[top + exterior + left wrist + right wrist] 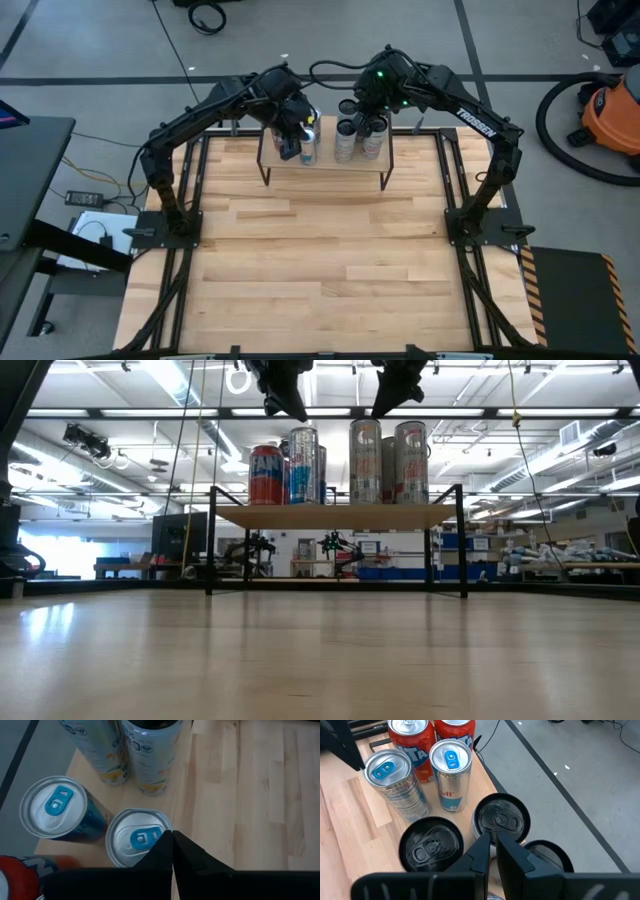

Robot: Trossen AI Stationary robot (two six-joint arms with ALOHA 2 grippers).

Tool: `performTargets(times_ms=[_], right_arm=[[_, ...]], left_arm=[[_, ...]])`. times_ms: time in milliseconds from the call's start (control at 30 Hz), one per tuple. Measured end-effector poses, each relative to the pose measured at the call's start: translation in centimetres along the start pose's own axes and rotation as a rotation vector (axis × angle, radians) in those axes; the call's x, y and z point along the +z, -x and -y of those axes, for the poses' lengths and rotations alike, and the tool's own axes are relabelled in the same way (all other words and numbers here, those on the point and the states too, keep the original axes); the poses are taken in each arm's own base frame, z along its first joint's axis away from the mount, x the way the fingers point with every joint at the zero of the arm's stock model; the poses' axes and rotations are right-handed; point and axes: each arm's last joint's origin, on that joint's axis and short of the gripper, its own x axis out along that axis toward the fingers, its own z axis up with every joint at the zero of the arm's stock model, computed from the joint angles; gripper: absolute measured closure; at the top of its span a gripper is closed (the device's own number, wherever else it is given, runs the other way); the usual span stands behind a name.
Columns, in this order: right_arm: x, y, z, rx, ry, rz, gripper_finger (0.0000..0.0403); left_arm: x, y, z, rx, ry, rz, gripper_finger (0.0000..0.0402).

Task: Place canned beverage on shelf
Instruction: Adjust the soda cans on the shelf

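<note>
Several canned beverages stood upright on the shelf (325, 165), a low rack with a pale wooden top and thin black legs at the far edge of the desk (320, 260). We counted two clusters: toward the left, an orange-red can (265, 474), with a second like it showing only from the right wrist, and two slim silver cans with blue tabs (53, 808); toward the right, tall silver cans with dark tops (501, 820). No can was in either grip, and none stood on the desk below. We judged these cans stiff and smooth, with thin metal walls that would dent under a hard squeeze, slippery where glossy, and fairly heavy if full, though we could not tell whether they were. The tall slim ones would tip easily, and they stood nearly touching. The safest hold seemed to be across the round body, about mid-height or a little above, with even pressure. The left gripper (172, 851) hung just above the left cluster with its fingers pressed together and empty. The right gripper (491, 852) hung over the dark-topped cans, its fingers nearly closed with only a slit between them, pinching nothing.
</note>
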Motion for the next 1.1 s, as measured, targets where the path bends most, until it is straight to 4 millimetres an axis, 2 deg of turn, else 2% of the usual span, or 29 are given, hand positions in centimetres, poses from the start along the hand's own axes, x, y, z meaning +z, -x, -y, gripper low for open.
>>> performTargets(times_ms=[267,1100], right_arm=[[0.0,0.0,0.0,0.0,-0.005,0.0,0.0363],[0.0,0.0,0.0,0.0,0.003,-0.003,0.0364]], left_arm=[[0.1,-1.8,-0.5,-0.015,0.009,-0.031,0.0393],[0.9,-2.0,-0.7,0.011,0.043,0.05,0.0393]])
